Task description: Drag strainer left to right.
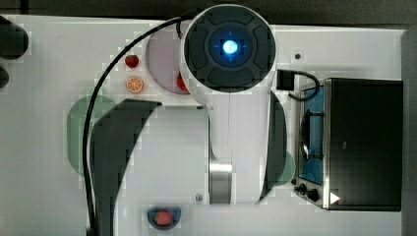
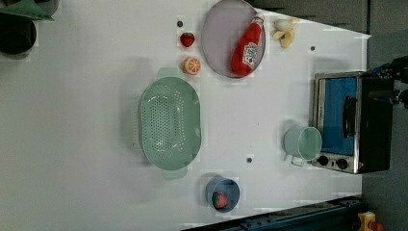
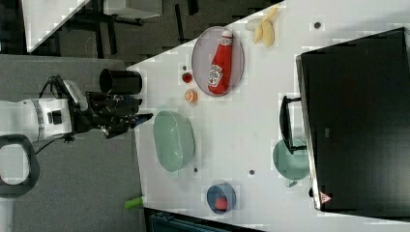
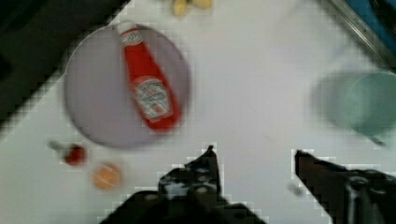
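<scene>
The strainer (image 2: 169, 122) is a pale mint-green oval colander with many small holes. It rests on the white table toward the left view's left, and the arm partly covers the strainer (image 1: 76, 130) in the top view. In the right view my gripper (image 3: 145, 117) sits just to the right view's left of the strainer (image 3: 174, 140). In the wrist view the gripper (image 4: 254, 154) is open, with bare table well below and nothing between its two black fingers (image 4: 208, 163).
A grey-lilac plate (image 2: 219, 38) carries a ketchup bottle (image 2: 248, 45). Beside it lie a strawberry (image 2: 187, 39), an orange half (image 2: 192, 66) and a banana (image 2: 285, 31). A mint mug (image 2: 303, 143) stands against the toaster oven (image 2: 351, 122). A blue bowl (image 2: 223, 193) holds a strawberry.
</scene>
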{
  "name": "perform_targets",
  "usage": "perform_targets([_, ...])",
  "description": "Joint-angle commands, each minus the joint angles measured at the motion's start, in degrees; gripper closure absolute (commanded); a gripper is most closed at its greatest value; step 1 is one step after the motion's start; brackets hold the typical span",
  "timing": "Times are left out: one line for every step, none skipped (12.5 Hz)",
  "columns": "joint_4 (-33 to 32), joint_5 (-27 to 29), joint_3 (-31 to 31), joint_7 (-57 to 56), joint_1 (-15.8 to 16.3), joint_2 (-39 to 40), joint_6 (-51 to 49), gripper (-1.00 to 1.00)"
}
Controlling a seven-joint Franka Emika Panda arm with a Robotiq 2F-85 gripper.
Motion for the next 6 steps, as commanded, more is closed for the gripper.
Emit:
perform_targets([-14.05,0.64,-2.79,-0.23,-1.70,-30.54,-16.68,-0.60])
perform_targets([-14.06,0.64,-2.76,-0.23,-1.70,-30.49,-16.68,-0.82])
perform_targets([-14.06,0.68,-2.61,-0.23,-1.66,-30.42,-16.67,-0.99])
perform_targets([-14.12,0.85,-2.11,-0.23,-1.54,-30.24,-16.63,-1.00])
perform_targets([-14.24,1.48,-1.08,-0.19,-1.22,-29.87,-16.32,-1.00])
perform_targets([-14.49,1.99,0.45,-0.07,-0.73,-29.26,-15.36,-1.00])
